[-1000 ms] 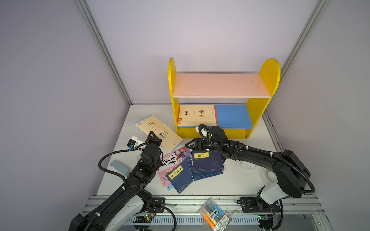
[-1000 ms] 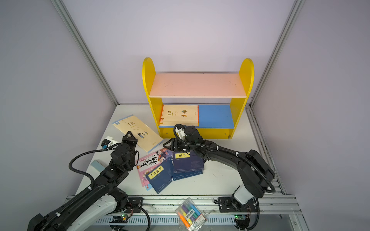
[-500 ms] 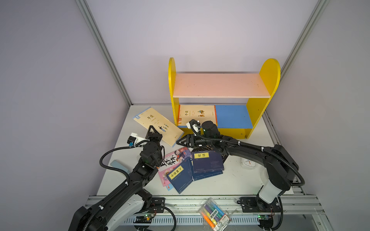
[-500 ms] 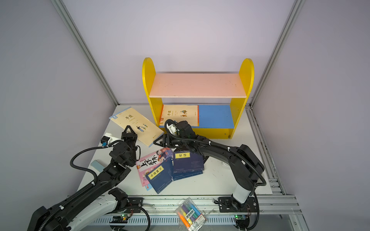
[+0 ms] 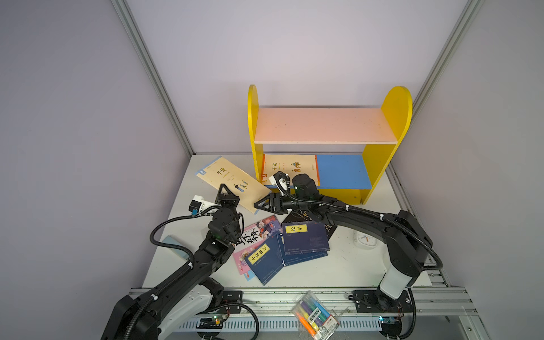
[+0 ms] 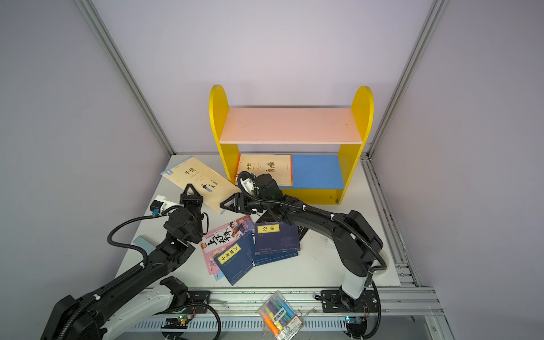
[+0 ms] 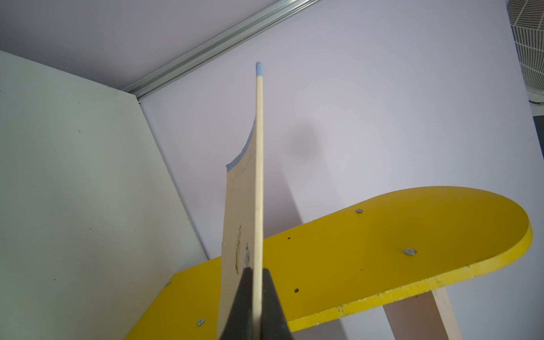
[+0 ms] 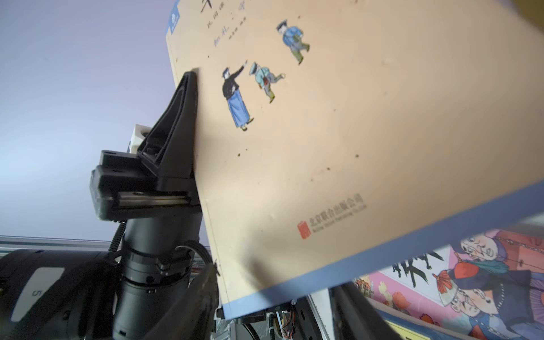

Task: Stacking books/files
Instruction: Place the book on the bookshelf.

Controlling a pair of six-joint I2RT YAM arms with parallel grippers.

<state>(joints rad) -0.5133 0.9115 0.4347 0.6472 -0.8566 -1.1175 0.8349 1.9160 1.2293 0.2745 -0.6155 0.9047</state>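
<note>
Held clear of the white worktop (image 5: 338,270), left of the yellow-sided wooden shelf (image 5: 396,112): cream paperback with small figures (image 5: 226,176), cover facing up. Long axis slanting from far left, where the blue-banded title end points, to near right. Pinched tight at its near long edge by the left gripper (image 5: 224,188). At its near-right corner the right gripper (image 5: 257,205), jaws apart to either side.

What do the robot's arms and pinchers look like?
Both arms are mostly black with chunky round joints. The left arm and right arm each have a white bottom section and a ribbed black cable. The left gripper and right gripper have black triangle-shaped fingers with hollow middles. A white camera block sits by each wrist, and a left joint is marked 5.
</note>
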